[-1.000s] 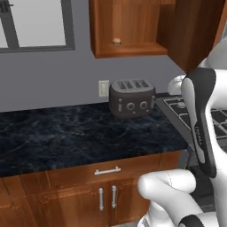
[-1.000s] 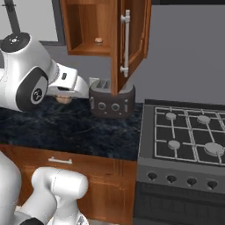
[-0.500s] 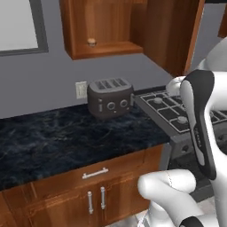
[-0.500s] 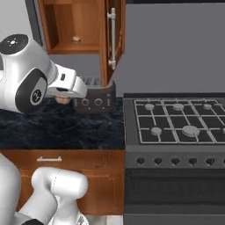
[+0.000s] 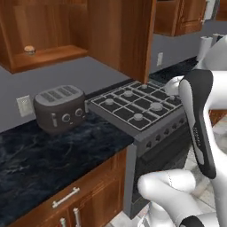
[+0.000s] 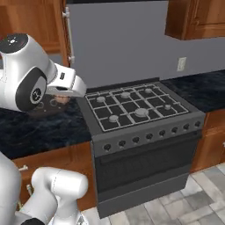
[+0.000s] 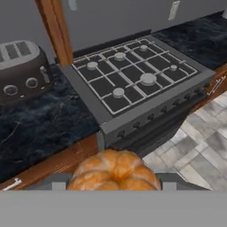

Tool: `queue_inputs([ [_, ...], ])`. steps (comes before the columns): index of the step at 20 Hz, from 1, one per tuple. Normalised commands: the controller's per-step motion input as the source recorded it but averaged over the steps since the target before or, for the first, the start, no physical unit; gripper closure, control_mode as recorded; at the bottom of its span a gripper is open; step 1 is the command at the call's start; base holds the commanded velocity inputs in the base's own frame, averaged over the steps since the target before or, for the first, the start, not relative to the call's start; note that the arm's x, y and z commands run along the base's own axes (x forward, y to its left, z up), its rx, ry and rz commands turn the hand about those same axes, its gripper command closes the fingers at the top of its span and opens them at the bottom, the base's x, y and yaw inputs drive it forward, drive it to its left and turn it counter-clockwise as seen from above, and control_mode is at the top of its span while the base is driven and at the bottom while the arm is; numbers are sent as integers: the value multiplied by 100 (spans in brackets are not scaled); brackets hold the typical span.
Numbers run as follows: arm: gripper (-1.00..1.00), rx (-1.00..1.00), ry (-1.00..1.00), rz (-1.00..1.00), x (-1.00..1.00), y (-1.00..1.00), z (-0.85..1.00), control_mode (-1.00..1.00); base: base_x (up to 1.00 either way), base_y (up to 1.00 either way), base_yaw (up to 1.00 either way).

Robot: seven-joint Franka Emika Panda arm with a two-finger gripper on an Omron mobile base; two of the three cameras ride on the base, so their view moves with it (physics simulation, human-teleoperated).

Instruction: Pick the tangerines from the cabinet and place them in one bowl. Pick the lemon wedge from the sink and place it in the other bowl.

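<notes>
Jaws are seen closed around a tangerine [image 7: 113, 170] in the hand view, where the orange, ribbed fruit sits at the bottom centre between the fingers of the gripper [image 7: 113, 184]; the finger tips themselves are largely hidden by the fruit. Beyond it in that view a gas stove [image 7: 133, 80] with a pale grey grate and several burners is recorded, with a grey toaster [image 7: 20, 71] on the black marbled counter [image 7: 40, 124] at the left and tiled floor [image 7: 195, 150] at the right. In the left base view a second tangerine [image 5: 29, 49] is noted on the shelf of the open reddish-brown cabinet [image 5: 66, 31], above and to the left of the toaster, which stands on the counter just beside the stove. The white arm [image 5: 199, 119] is seen rising at the right of that view. In the right base view the arm's large joint is at the upper left, and the gripper is partly visible just left of the stove, over the counter, with the orange-tan fruit glimpsed beneath the hand. A wall outlet [image 6: 180, 63] is noted to the right of the stove.
</notes>
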Motion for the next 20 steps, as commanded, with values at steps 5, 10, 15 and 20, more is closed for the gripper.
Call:
queue_inputs([
  [5,100,0,0,0,0,0,0,100,-7,0,-68],
  [10,100,0,0,0,0,0,0,100,-8,0,-69],
  [15,100,0,0,0,0,0,0,100,-7,0,-69],
  [20,100,0,0,0,0,0,0,100,-2,-4,-67],
])
